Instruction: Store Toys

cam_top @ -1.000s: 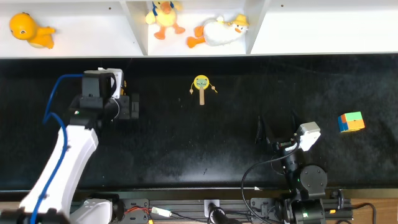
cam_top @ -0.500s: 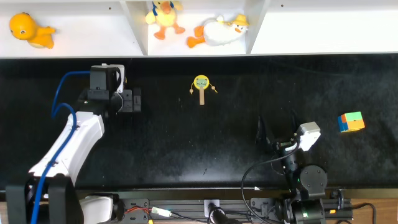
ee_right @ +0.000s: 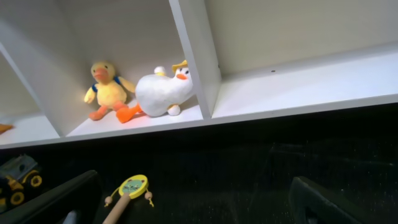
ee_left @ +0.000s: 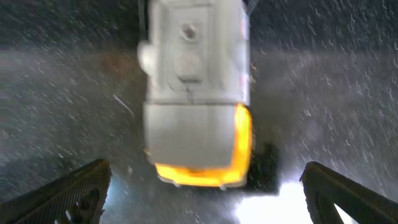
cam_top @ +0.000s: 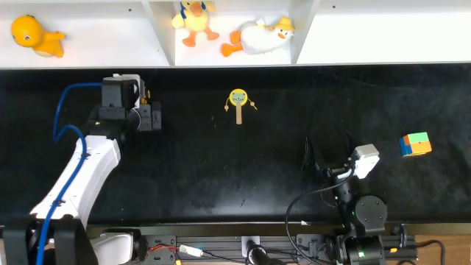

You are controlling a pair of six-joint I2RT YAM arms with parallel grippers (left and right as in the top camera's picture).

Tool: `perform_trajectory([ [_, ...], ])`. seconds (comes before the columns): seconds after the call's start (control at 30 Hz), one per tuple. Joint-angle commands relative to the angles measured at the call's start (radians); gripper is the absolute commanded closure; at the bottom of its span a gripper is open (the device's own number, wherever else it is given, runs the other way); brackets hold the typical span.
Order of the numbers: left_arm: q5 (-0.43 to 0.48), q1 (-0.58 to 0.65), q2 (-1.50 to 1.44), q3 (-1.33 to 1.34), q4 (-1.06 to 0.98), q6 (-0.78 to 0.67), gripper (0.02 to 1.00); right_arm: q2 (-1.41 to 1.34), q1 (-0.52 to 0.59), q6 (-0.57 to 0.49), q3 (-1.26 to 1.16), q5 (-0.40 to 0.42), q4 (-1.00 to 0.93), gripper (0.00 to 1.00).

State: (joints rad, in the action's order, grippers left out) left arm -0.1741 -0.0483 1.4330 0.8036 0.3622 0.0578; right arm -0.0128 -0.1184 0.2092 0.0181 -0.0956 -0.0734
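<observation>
Right now my left gripper (ee_left: 205, 186) hangs over the toy truck (ee_left: 196, 93), a grey-white cab with a yellow edge. Its fingers are spread wide to either side of the truck and close on nothing. The truck stands on the black mat (cam_top: 191, 169), at its far left, near the shelf. That mat is dark, flecked with pale specks, and it covers the whole worktop from the arm bases to the white shelf (cam_top: 162, 44) along the far edge. The shelf is split by upright dividers. An orange duck (cam_top: 33, 33) lies in its left compartment, and a yellow duck (cam_top: 195, 18) and a white duck (cam_top: 257, 37) sit side by side in the middle one. On the mat a rattle drum (cam_top: 238, 103) lies near the middle, well apart from the truck, and a coloured cube (cam_top: 416, 143) sits far to the right. My right gripper (cam_top: 327, 153) is raised near its own base, jaws apart and holding nothing, facing the shelf. A blue cable (cam_top: 66, 118) loops along the left arm.
</observation>
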Motion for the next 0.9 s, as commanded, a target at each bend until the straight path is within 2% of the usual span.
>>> perform_trajectory([
  [0.03, 0.011, 0.049, 0.005, -0.004, -0.042, 0.018, 0.02, 0.008, -0.006, 0.004, -0.014, 0.011, 0.003, 0.005],
  [0.13, 0.095, 0.079, 0.036, -0.004, -0.089, -0.013, 0.02, 0.008, -0.006, 0.004, -0.014, 0.011, 0.003, 0.007],
  [0.23, 0.142, 0.087, 0.069, -0.004, -0.136, -0.031, 0.023, 0.008, -0.006, 0.004, -0.014, 0.011, 0.003, 0.007],
  [0.63, 0.15, 0.087, 0.14, -0.004, -0.175, -0.036, 0.02, 0.008, -0.006, 0.004, -0.014, 0.011, 0.003, 0.005],
  [0.77, 0.146, 0.087, 0.148, -0.004, -0.181, -0.039, 0.086, 0.008, -0.006, 0.004, -0.014, 0.011, 0.003, 0.005],
  [0.9, 0.14, 0.087, 0.153, -0.004, -0.182, -0.039, 0.259, 0.008, -0.006, 0.004, -0.014, 0.011, 0.003, 0.007],
])
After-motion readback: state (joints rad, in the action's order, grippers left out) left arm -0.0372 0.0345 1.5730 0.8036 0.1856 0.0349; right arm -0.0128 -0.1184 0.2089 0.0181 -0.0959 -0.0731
